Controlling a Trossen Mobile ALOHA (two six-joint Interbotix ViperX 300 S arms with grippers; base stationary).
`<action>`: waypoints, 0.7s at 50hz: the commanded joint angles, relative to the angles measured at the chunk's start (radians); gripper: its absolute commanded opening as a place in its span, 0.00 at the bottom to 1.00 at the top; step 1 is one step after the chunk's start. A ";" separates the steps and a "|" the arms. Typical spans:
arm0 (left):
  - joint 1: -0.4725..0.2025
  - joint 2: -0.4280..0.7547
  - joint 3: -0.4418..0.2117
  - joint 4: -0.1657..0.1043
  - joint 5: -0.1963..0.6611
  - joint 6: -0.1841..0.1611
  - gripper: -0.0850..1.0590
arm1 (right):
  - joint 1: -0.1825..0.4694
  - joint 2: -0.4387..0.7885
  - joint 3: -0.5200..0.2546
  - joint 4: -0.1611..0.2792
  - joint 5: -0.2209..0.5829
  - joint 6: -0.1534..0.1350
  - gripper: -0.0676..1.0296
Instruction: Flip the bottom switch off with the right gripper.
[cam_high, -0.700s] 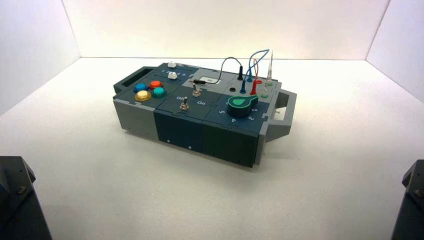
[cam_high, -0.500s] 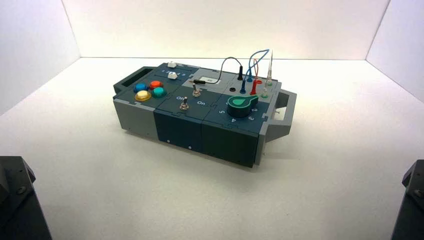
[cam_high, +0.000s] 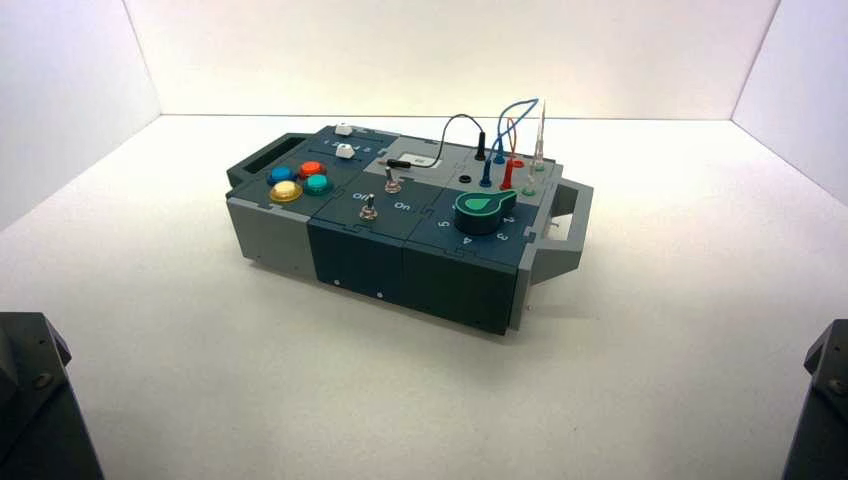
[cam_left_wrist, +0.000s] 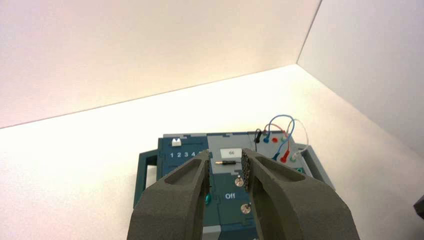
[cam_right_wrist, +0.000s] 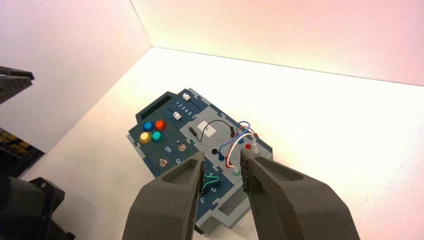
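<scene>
The box (cam_high: 400, 260) stands turned at the middle of the white floor. On its dark teal tile near the front edge is the bottom switch (cam_high: 369, 208), a small silver toggle with "Off" and "On" printed beside it. The switch also shows in the right wrist view (cam_right_wrist: 162, 162) and in the left wrist view (cam_left_wrist: 245, 208). My right gripper (cam_right_wrist: 222, 159) hangs open, high above and well short of the box, holding nothing. My left gripper (cam_left_wrist: 226, 160) is open and empty too, far back from the box. In the high view only the arm bodies (cam_high: 825, 400) show, at the bottom corners.
A twin silver toggle (cam_high: 393, 184) stands just behind the bottom switch. To its left are several coloured buttons (cam_high: 300, 180), and to its right a green knob (cam_high: 483, 210). Plugged wires (cam_high: 510, 140) rise at the back right. White slider caps (cam_high: 345, 150) sit at the back left. White walls enclose the floor.
</scene>
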 joint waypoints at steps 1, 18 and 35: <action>0.000 0.032 -0.048 0.011 -0.012 0.002 0.43 | 0.003 0.012 -0.038 0.003 -0.008 -0.002 0.43; 0.003 0.089 -0.091 0.015 -0.011 0.003 0.46 | 0.003 0.080 -0.091 0.003 0.017 -0.002 0.46; 0.014 0.175 -0.120 0.017 -0.011 0.031 0.49 | 0.003 0.189 -0.160 0.003 0.020 -0.003 0.48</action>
